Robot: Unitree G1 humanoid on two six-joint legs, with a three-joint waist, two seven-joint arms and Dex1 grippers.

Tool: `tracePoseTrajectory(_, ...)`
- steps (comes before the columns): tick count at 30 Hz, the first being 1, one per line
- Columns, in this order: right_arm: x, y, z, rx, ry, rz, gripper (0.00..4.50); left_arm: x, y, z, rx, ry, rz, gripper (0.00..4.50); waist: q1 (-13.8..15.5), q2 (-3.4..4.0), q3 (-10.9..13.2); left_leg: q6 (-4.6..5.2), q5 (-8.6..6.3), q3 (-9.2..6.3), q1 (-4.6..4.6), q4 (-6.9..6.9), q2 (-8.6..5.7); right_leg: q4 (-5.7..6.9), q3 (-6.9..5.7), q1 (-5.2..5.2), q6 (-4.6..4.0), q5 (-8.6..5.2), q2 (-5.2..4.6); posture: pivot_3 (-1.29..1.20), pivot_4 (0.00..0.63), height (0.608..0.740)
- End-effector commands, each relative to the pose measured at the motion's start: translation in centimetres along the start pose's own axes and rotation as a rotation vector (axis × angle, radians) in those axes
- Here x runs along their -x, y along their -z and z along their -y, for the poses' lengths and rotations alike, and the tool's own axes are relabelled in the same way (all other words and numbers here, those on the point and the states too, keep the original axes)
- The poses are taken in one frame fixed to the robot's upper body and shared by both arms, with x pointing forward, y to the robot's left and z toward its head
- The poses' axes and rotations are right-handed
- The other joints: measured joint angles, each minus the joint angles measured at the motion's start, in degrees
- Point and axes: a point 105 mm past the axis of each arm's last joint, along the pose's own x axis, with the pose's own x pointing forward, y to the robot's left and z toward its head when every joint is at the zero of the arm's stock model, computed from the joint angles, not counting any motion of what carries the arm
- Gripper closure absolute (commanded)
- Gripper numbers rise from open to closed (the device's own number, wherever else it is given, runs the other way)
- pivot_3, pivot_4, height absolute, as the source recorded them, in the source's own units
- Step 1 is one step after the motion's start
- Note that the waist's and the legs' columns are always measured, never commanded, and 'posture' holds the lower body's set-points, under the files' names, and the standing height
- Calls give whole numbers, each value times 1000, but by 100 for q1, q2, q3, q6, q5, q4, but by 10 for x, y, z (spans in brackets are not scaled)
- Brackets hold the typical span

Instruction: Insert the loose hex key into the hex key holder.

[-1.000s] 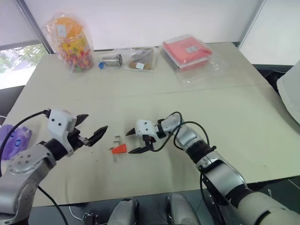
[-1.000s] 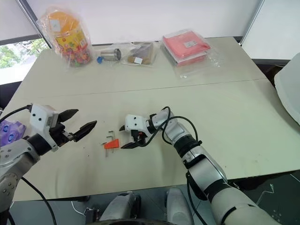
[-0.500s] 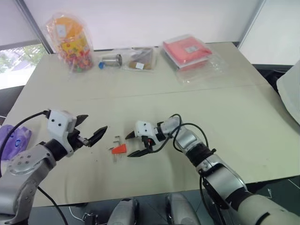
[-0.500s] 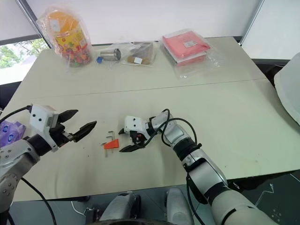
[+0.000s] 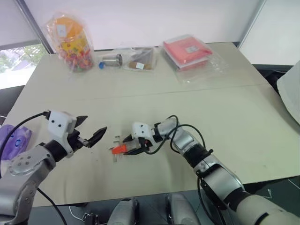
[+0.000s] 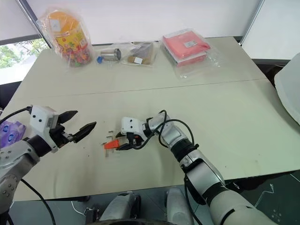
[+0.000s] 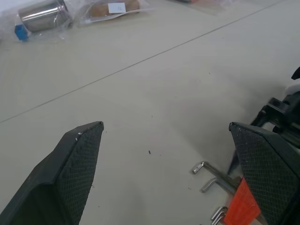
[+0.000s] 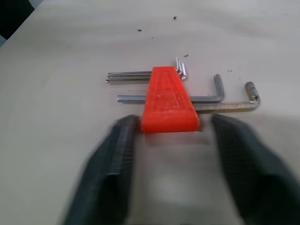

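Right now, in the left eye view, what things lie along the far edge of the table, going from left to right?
Candy bag → small metal can → clear bag with brown contents → red packet in clear plastic.

Bare table [image 5: 140, 101] around hex key holder [image 5: 120, 148]; bags [image 5: 136, 58] far back.
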Motion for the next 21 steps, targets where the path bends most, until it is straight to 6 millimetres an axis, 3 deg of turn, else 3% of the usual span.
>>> tracePoseTrajectory(1,-1,6,-2,0,-11,-26,3520,2,-11,1,-42,-6,41,0,0,0,0,0,0,0,0,0,0,0,0,0,0,0,0,0,150,740)
tracePoseTrajectory(7,3,8,-2,43,3,-37,3520,1,-11,2,-43,-2,42,0,2,0,0,0,0,0,0,0,0,0,0,0,0,0,0,0,150,740)
tracePoseTrajectory(12,12,0,3,211,85,-21,3520,-1,-12,1,-49,-1,46,0,30,0,0,0,0,0,-1,2,-3,0,0,2,0,0,-1,0,150,740)
tracePoseTrajectory(21,38,-42,46,581,450,20,3520,-9,-18,-2,-67,15,61,0,11,-2,1,-5,3,0,-3,2,-3,2,0,-2,0,0,2,0,150,740)
